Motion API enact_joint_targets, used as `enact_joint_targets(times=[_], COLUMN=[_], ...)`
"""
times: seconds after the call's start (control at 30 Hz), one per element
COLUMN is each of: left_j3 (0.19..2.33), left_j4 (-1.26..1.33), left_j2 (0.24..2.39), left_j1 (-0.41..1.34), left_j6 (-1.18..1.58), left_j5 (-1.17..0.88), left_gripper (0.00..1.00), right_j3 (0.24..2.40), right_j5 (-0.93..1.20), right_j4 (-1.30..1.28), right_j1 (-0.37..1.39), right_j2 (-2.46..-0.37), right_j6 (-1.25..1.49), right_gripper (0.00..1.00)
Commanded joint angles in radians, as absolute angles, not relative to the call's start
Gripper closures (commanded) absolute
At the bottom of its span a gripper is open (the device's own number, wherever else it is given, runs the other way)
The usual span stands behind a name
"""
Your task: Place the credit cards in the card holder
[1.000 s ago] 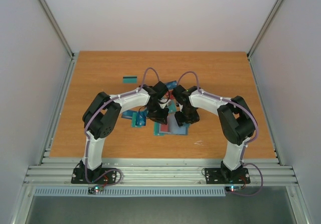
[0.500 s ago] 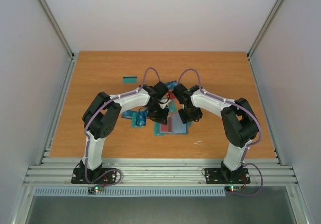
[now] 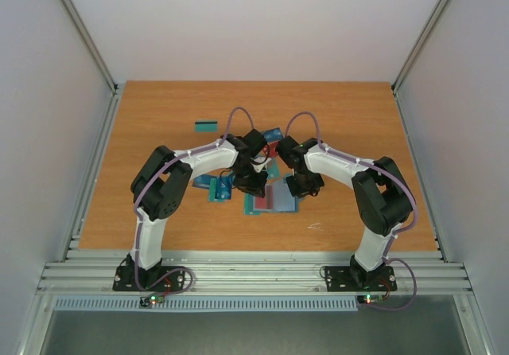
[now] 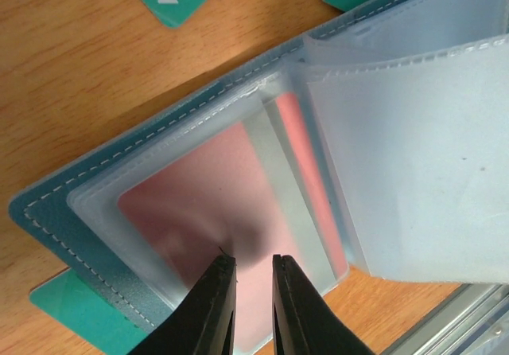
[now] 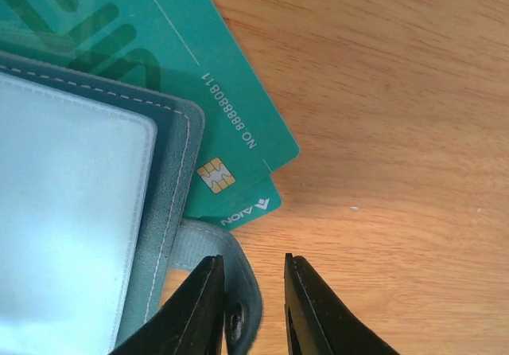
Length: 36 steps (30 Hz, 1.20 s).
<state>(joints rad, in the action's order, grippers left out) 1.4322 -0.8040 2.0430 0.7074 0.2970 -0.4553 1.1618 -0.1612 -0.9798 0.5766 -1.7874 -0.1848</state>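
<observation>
Though barely parted, right tool (image 5: pixel 251 261) astride card holder (image 5: pixel 79 212).

Card holder (image 3: pixel 274 198) on table (image 3: pixel 358 124), 2 cards (image 5: pixel 231 108) under its edge, 1 card (image 3: pixel 207 124) apart rear left

Table (image 3: pixel 159 108) is an orange-brown wood-grain top with a tiny pale mark (image 3: pixel 316 227) near its front right. Plain white walls (image 3: pixel 254 29) box the table in at the back and both sides. Slanted metal posts (image 3: pixel 83 29) go up from its far corners, and along its near edge there's ribbed aluminium rails (image 3: pixel 254 271) plus a grey slotted strip (image 3: pixel 254 302) just beyond.
</observation>
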Motion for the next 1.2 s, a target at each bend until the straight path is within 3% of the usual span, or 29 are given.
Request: enact_joint_targets(times=[0.0,0.27,0.53,0.77,1.17], left_j3=[1.44,1.45,1.36,1.227,1.161], left_j4=[-0.837,-0.852,-0.845,-0.717,-0.574], left_j2=[2.06,2.016,1.857,1.815,1.875], left_j1=[0.706,0.705,0.672,0.625,0.608], left_j6=[0.27,0.281,0.332,0.359,0.42], left_j5=[-0.42,-0.422,-0.401,-0.524,-0.58], left_gripper=[0.85,0.85,0.67,0.5,0.43], right_j3=[1.155,1.132,1.132,1.131,1.106], right_j5=[-0.151,-0.072,0.025,0.116,0.157], right_j4=[-0.971,-0.942,-0.944,-0.916,-0.881], right_j1=[0.566,0.541,0.508,0.509,0.508], right_j2=[-1.768,-1.749,-1.682,-1.703,-1.736], right_j6=[-0.167,-0.157,-0.167,-0.173,-0.167], right_gripper=[0.78,0.99,0.99,0.99,0.99])
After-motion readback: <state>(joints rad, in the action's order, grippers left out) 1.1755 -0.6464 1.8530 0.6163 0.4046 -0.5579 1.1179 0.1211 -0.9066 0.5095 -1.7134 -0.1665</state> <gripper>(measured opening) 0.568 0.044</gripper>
